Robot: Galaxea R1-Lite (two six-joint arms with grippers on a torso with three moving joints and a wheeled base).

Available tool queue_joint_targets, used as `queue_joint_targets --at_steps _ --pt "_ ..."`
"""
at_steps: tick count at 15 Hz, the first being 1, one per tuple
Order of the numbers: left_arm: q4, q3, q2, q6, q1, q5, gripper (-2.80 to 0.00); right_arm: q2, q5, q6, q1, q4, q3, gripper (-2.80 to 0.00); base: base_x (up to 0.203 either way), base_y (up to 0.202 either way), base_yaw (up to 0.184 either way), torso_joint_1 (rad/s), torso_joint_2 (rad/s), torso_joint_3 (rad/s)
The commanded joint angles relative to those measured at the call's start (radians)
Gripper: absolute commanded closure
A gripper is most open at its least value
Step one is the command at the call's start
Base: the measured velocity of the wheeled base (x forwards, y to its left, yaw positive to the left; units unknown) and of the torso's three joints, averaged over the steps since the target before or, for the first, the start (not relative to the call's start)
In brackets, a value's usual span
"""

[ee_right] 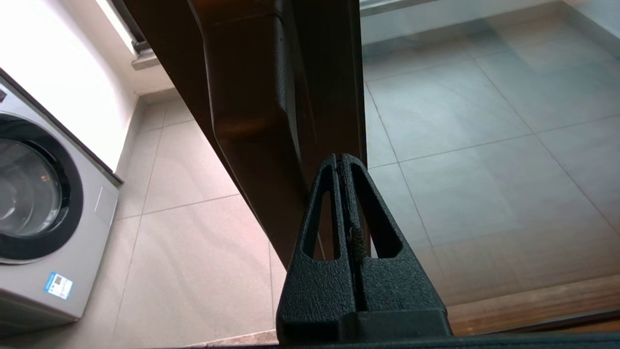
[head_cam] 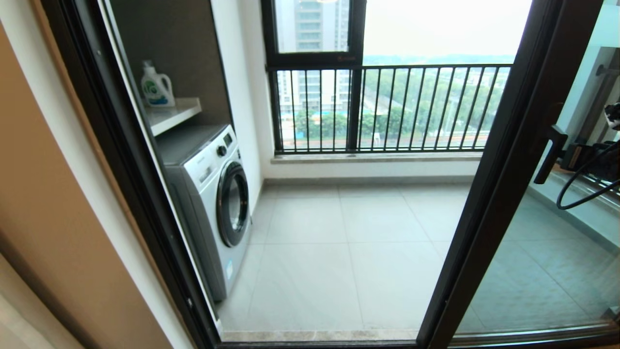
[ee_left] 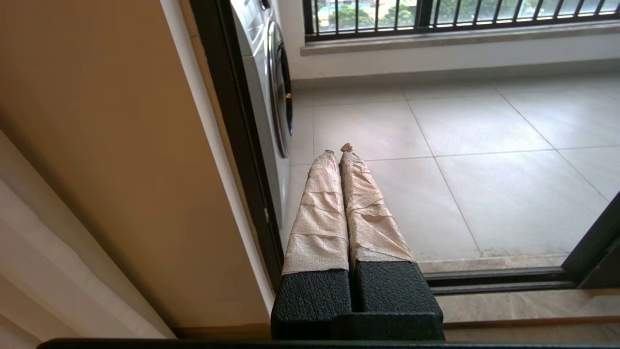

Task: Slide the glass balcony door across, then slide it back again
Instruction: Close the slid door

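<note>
Dark brown metal frames the glass balcony door (head_cam: 513, 194), which in the head view stands at the right, slid aside so that the middle of the opening is clear down to the pale balcony floor tiles (head_cam: 348, 252). Its dark bar handle (head_cam: 550, 155) juts from the frame toward the right side. Just beyond the handle, at the right edge, part of a dark arm and a looping black cable (head_cam: 581, 189) show; the left tool is not seen from here. A washing machine (head_cam: 213, 203) stands at the left of the balcony, a detergent bottle (head_cam: 156, 86) on the shelf above it, and a black railing (head_cam: 387, 109) runs across the back window.

From the left wrist, the left tool (ee_left: 338, 151) hangs beside the beige wall (ee_left: 121, 145) and the dark door jamb, its tape-wrapped fingers (ee_left: 319, 213) pressed together with nothing between them. The floor track (ee_left: 494, 281) lies below.

From the right wrist, the right tool (ee_right: 342, 160) sits close against the door's brown frame (ee_right: 252, 97), its black fingers (ee_right: 315, 252) closed on each other and empty, the tips at the frame edge. I cannot tell whether they touch it. Glass and tiles show on one side, the washing machine on the other.
</note>
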Motion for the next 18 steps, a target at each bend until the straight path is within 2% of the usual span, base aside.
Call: queue_joint_targets --at_steps 1,7,10,18 --pt "0.000 0.002 0.002 0.000 0.000 -0.001 0.00 -0.016 0.003 -0.001 0.015 -0.016 0.020 0.00 0.000 0.000 0.000 0.000 0.00 0.000" --pt "0.000 0.002 0.002 0.000 0.000 0.000 0.00 -0.033 -0.007 -0.001 0.044 -0.046 0.058 0.00 0.000 0.000 0.000 0.000 0.00 0.000" --pt "0.000 0.002 0.002 0.000 0.000 -0.001 0.00 -0.039 -0.045 -0.002 0.070 -0.094 0.084 0.00 0.000 0.000 0.000 0.000 0.00 0.000" --pt "0.000 0.002 0.002 0.000 0.000 0.000 0.00 -0.074 -0.057 0.000 0.128 -0.096 0.122 0.00 0.000 0.000 0.000 0.000 0.00 0.000"
